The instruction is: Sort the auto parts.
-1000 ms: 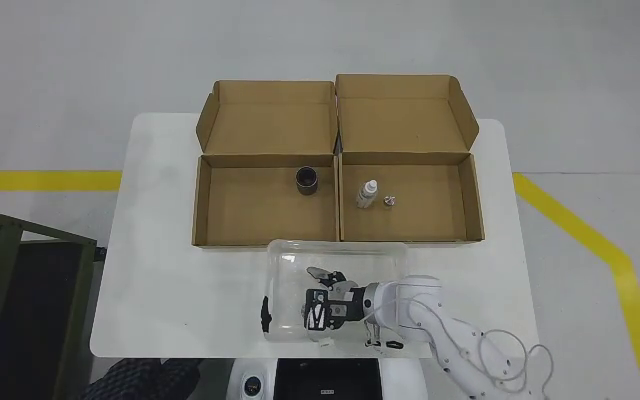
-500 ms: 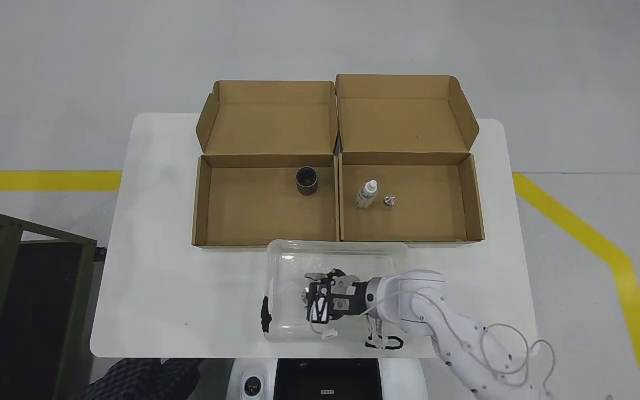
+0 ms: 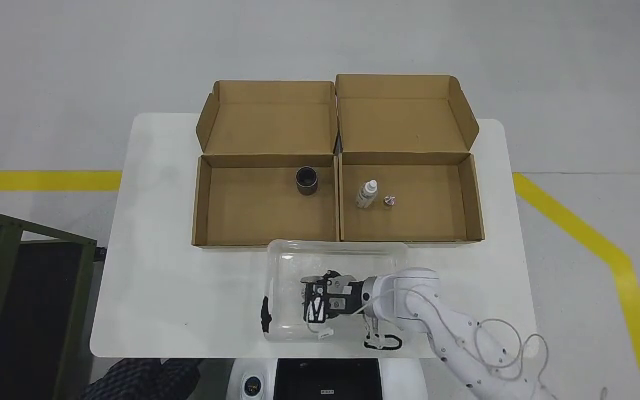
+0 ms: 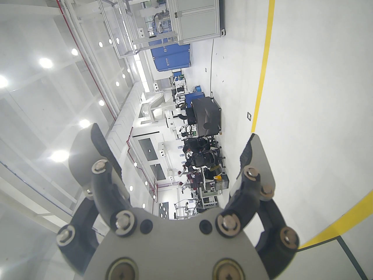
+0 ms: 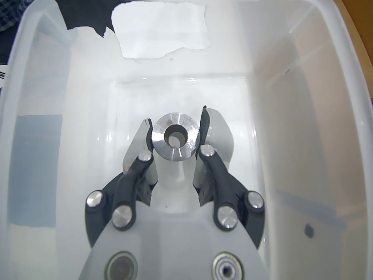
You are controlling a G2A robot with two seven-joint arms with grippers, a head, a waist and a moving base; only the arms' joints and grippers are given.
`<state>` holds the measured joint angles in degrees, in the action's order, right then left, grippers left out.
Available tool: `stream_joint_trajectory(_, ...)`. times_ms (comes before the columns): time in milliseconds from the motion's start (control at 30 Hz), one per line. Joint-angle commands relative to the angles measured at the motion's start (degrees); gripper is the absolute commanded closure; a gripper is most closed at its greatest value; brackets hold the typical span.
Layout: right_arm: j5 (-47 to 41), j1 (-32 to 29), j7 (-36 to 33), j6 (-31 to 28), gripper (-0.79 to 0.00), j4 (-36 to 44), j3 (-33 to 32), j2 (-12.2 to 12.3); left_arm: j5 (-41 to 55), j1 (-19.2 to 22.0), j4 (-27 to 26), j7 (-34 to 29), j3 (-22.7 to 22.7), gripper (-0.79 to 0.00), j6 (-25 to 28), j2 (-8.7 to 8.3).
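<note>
My right gripper (image 5: 177, 120) is down inside a clear plastic bin (image 5: 294, 94), shut on a shiny metal ring (image 5: 189, 142) with a centre hole, one finger on each side of it. From above, the same gripper (image 3: 318, 300) sits in the bin (image 3: 290, 247) near the table's front edge. The left cardboard box (image 3: 230, 205) holds a black cylinder (image 3: 306, 180). The right cardboard box (image 3: 440, 205) holds a small white bottle (image 3: 367, 192) and a small metal part (image 3: 391, 199). My left gripper (image 4: 174, 134) is open with nothing in it, pointing out into the room.
Both boxes stand side by side behind the bin with their lids folded back. A torn white label (image 5: 163, 30) and black tape (image 5: 87, 7) are on the bin's wall. A black piece (image 3: 265, 312) sits at the bin's outer side.
My right gripper has shifted slightly away from the table's front edge inside the bin, and has now closed on the ring. The boxes and their parts are unchanged.
</note>
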<state>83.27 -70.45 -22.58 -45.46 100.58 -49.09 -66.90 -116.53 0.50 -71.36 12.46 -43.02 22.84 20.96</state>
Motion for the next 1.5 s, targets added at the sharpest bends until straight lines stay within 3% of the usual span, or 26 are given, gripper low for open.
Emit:
stream_joint_trajectory(0, -1.0, 0.0, -0.3, -0.7, 0.0, 0.8, -0.2, 0.1, 0.0, 0.0, 0.0, 0.0, 0.0, -0.785, 0.0, 0.0)
stream_joint_trajectory(367, -6.1, -1.1, 1.9, -1.4, 0.0, 3.3, -3.7, 0.9, 0.0, 0.0, 0.0, 0.0, 0.0, -0.785, 0.0, 0.0)
stream_joint_trajectory(1033, -14.9, -9.2, 16.9, -5.7, 0.0, 8.7, -18.8, 4.0, 0.0, 0.0, 0.0, 0.0, 0.0, -0.785, 0.0, 0.0)
stream_joint_trajectory(1467, -19.3, -11.7, 25.2, -8.9, 0.0, 8.2, -24.5, 4.9, 0.0, 0.0, 0.0, 0.0, 0.0, -0.785, 0.0, 0.0)
